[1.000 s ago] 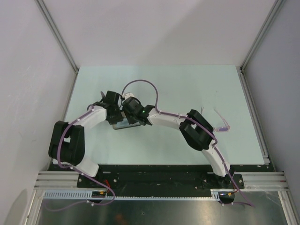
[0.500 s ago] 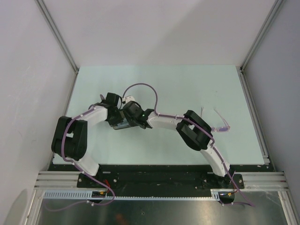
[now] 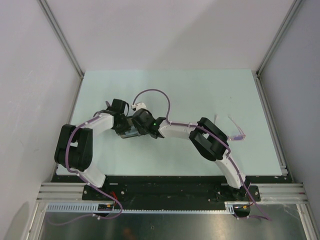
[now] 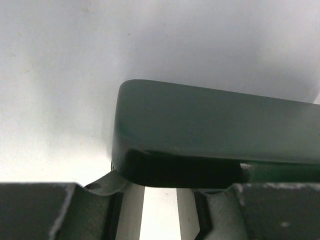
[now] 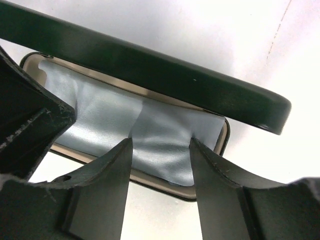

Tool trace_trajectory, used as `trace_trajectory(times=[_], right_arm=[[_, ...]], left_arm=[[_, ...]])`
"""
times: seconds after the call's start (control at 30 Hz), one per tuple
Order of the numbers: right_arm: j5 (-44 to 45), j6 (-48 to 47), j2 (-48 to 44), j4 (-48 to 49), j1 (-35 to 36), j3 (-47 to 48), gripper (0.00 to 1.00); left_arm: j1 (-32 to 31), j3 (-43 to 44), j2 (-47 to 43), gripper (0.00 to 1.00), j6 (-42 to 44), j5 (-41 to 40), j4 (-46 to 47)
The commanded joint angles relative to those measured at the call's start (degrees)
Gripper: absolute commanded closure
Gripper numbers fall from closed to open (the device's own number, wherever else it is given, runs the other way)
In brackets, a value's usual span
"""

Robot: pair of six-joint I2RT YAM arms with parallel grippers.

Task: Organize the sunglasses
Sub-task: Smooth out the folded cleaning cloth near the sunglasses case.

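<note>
Overhead, both robot arms meet over a black case (image 3: pixel 129 133) left of centre on the pale tabletop (image 3: pixel 200 90). The pink-framed sunglasses (image 3: pixel 236 132) lie well apart from it, near the right edge, untouched. Close up, the lid (image 5: pixel 150 65) stands raised over a pale blue cloth (image 5: pixel 155 125) inside. The right tool (image 5: pixel 160 145) hovers open and empty above the cloth, probably tending it. The left tool (image 4: pixel 160 210) sits at the lid's edge, perhaps propping it; I cannot tell whether it grips. No writing is legible.
</note>
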Motion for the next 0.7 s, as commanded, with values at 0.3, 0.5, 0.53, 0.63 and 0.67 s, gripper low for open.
trace_trajectory(times=[0.3, 0.5, 0.53, 0.63, 0.67], right_arm=[[-4.0, 2.0, -4.2, -1.7, -1.7, -1.3, 0.38], [-4.7, 3.0, -5.9, -2.0, -2.1, -1.0, 0.36], [-4.6, 3.4, -6.5, -2.1, -2.2, -1.1, 0.36], [-3.9, 3.8, -7.2, -2.0, -2.3, -1.1, 0.37], [-3.7, 4.1, -7.5, -1.9, -2.3, -0.9, 0.39]], left_arm=[[1.3, -1.6, 1.7, 0.66, -1.5, -0.4, 0.2], [1.3, -0.9, 0.3, 0.67, -0.8, -0.9, 0.3], [1.3, -0.8, -0.5, 0.67, -0.7, -1.0, 0.3], [1.3, -0.6, -2.3, 0.67, -0.3, -1.5, 0.2], [1.3, -0.5, -2.5, 0.66, -0.3, -1.9, 0.2]])
